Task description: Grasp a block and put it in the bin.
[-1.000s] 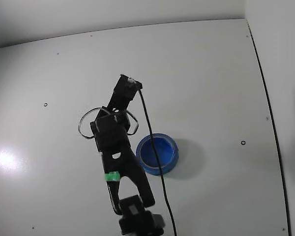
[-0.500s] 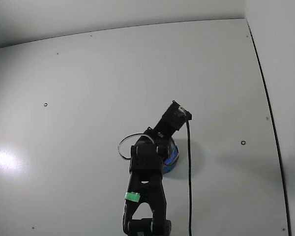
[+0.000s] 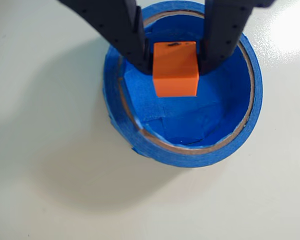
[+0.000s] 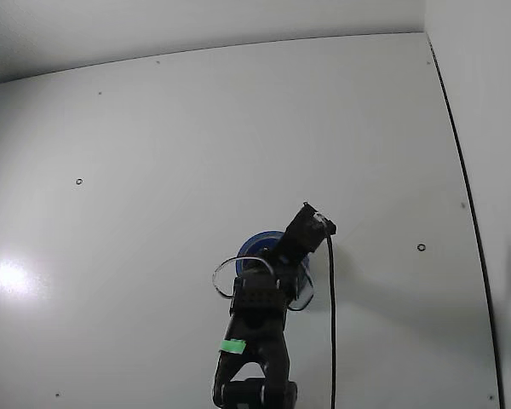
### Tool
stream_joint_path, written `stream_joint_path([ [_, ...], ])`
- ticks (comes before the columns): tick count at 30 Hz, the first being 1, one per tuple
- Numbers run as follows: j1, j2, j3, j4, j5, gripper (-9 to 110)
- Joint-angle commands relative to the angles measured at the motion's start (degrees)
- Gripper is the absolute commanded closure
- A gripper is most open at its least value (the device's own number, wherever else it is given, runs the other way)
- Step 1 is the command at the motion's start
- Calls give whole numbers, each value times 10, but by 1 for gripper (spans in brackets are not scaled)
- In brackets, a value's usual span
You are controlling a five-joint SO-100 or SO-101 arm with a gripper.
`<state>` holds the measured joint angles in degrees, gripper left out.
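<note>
Small orange-red cube (image 3: 175, 69) is pinched by black two-finger gripper (image 3: 174, 60) over round blue tape-lined bin (image 3: 140, 142), upper centre; fingers should be opened squarely

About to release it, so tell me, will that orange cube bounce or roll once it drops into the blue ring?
The block probably won't roll: flat faces, sharp edges. It looks rigid, undented between the tool fingers. The bin wall should contain any small bounce.
</note>
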<state>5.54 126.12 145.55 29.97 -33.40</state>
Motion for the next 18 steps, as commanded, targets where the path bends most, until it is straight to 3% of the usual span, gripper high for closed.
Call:
stream_joint_path([
  [1, -2, 37, -4, -9, -5, 83],
  [5, 2, 38, -4, -5, 4, 78],
  [9, 4, 85, -4, -4, 20, 89],
  [13, 4, 224, -4, -4, 104, 103],
  [18, 4, 440, -3, -4, 251, 99],
])
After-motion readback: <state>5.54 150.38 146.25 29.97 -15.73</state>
